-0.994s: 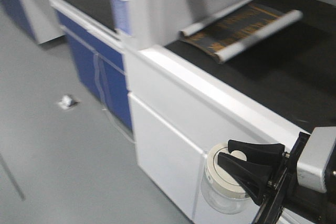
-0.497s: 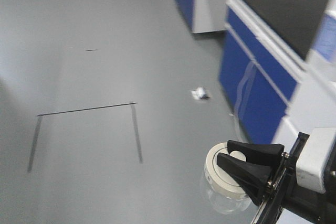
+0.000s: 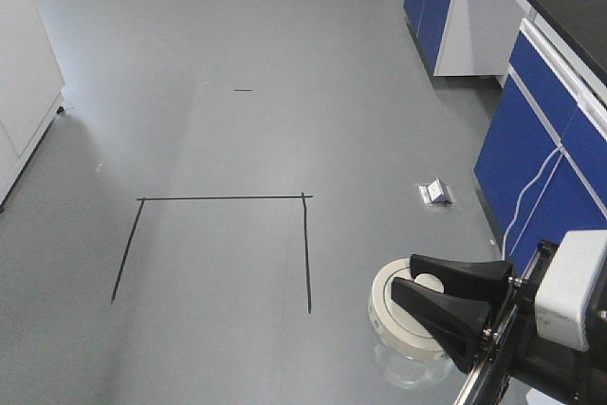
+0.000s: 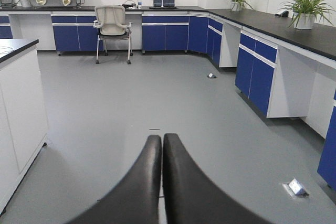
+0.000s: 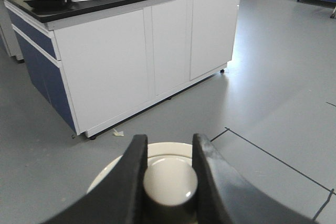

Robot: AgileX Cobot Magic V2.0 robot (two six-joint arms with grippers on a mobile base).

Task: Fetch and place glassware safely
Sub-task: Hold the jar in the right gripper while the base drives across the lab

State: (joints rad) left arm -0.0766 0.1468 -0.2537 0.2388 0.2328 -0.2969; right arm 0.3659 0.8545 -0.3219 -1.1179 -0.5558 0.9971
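The glassware (image 3: 391, 322), a squat clear jar with a wide cream-white lid, hangs above the grey floor at the lower right of the front view. My right gripper (image 3: 406, 279) is shut on the lid's central knob. In the right wrist view the two black fingers (image 5: 134, 166) press on either side of the round knob (image 5: 169, 183), with the lid rim (image 5: 164, 149) showing beyond them. The left gripper (image 4: 162, 139) is shut with nothing in it, its fingers touching, and points across the open floor.
Blue and white lab cabinets (image 3: 545, 130) with dark tops line the right side. A black tape square (image 3: 223, 199) and a floor socket (image 3: 436, 193) mark the floor. A white island bench (image 5: 142, 51) stands ahead in the right wrist view. A chair (image 4: 113, 22) sits far off.
The front view has swung away from the white bench and its dark top to the open floor with the tape square. The jar stays held in the right gripper.
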